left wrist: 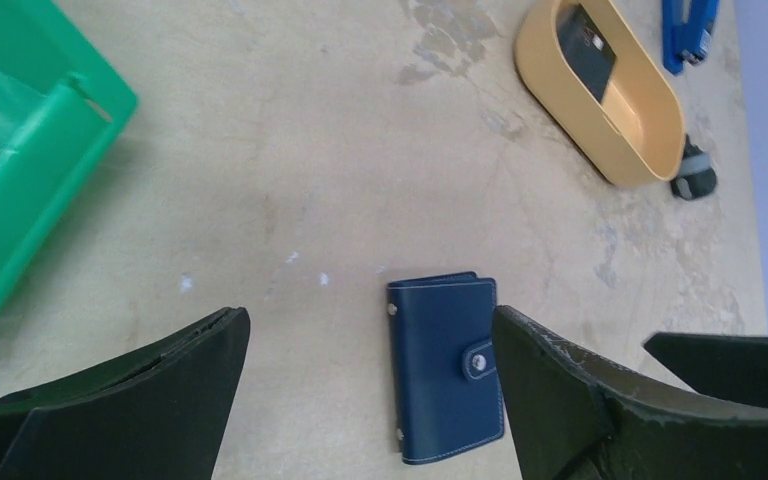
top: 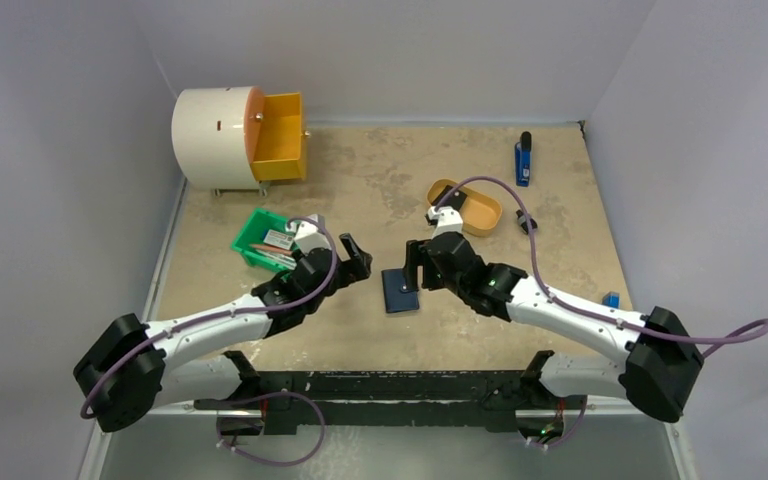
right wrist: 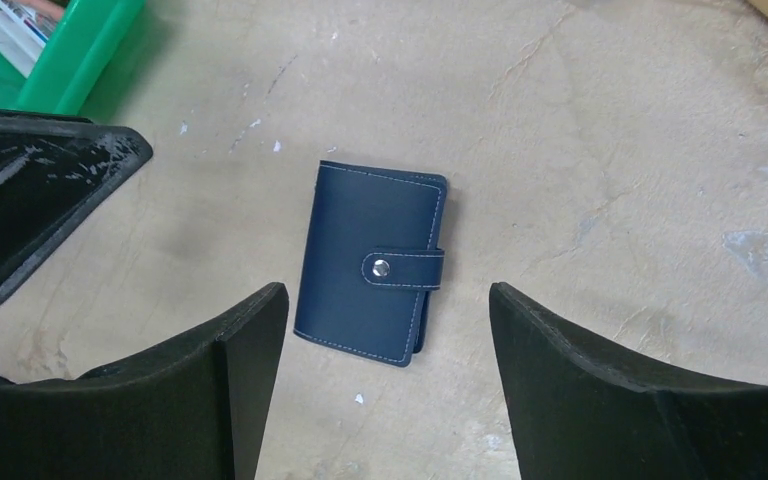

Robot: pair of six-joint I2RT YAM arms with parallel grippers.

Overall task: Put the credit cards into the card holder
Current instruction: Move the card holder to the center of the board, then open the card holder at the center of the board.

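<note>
The scuffed beige tabletop carries everything. Above it the left pincer and right pincer both gape wide, holding nothing. The mustard-yellow oval tray holds what may be a dark card. Between the pincers the small navy-blue folding card holder lies flat, snapped shut. It would be best to pin its body with one pincer and lift the snap tab gently with the other.

Card holder on the table

Card holder flat; left gripper, right gripper flanking
</note>
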